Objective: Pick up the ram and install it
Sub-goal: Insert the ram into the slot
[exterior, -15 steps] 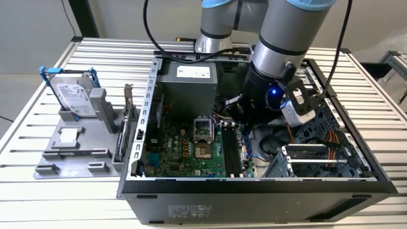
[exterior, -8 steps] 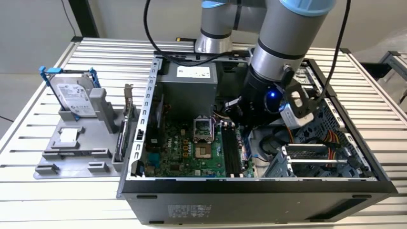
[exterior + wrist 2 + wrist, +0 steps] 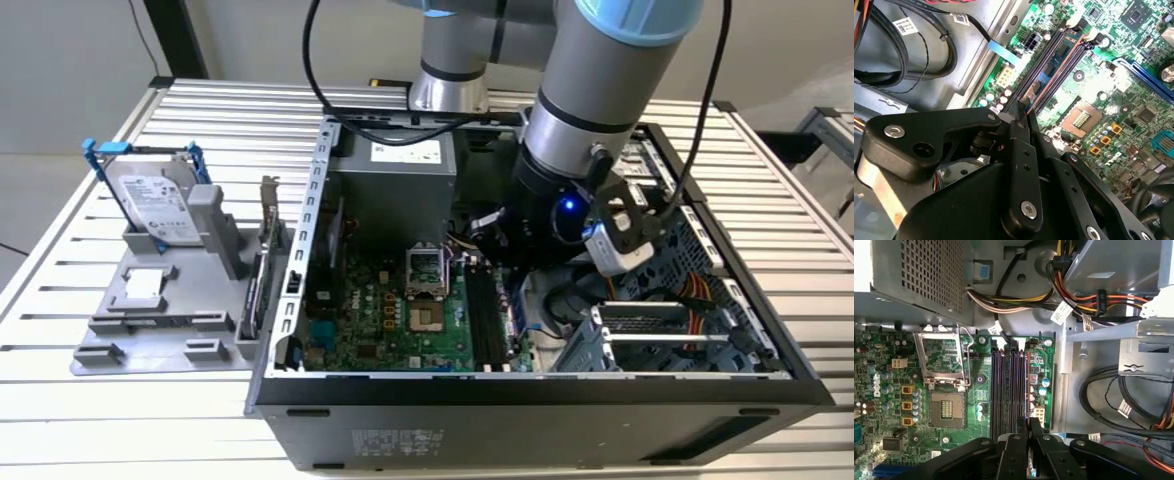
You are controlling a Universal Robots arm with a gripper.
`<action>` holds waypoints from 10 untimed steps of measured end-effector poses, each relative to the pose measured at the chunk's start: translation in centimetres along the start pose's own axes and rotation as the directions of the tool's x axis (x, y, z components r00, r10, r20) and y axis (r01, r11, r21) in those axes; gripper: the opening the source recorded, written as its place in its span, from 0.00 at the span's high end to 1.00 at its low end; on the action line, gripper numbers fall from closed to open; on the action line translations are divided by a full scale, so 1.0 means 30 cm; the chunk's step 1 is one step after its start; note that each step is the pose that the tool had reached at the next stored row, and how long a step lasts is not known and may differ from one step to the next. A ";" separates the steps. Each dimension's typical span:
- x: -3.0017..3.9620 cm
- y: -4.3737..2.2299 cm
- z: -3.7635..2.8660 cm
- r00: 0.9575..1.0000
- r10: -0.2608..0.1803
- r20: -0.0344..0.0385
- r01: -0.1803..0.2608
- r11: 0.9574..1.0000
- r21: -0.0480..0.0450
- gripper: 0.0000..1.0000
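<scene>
Bluish-green and thin, the ram stands on edge between the gripper fingertips, its long edge lying along the black slots of the motherboard, seemingly at or partly in one of them; the fingers are drawn close together and pinch the stick by its near end, as far as both wrist views let me judge; to do this step well, I would say the stick must stay parallel to its slot and upright, with pressure straight down and even along its length, since a tilt could jam one end against the latch; the second wrist view gives the stick itself, orange-lit along its edge, running away from the fingertips; the first wrist view looks down the slots lengthwise and shows how squarely the fingers sit over them; the exterior view adds the open computer case, the arm reaching into it, and a hard drive standing in a grey holder outside, on the exterior view's left.
</scene>
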State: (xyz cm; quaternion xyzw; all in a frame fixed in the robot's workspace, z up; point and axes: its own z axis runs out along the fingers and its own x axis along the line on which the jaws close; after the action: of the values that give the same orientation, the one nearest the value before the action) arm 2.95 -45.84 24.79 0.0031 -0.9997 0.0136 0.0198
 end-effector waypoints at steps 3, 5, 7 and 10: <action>0.000 0.000 0.009 1.000 0.000 0.000 0.000 1.000 0.000 1.00; -0.001 0.000 0.014 1.000 0.000 0.000 0.000 1.000 0.000 1.00; -0.001 0.001 0.020 1.000 0.000 0.000 0.000 1.000 0.000 1.00; -0.001 0.001 0.029 1.000 0.000 0.000 0.000 1.000 0.000 1.00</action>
State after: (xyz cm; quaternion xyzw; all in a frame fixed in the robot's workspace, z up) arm 2.95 -45.84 23.91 0.0030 -0.9997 0.0136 0.0199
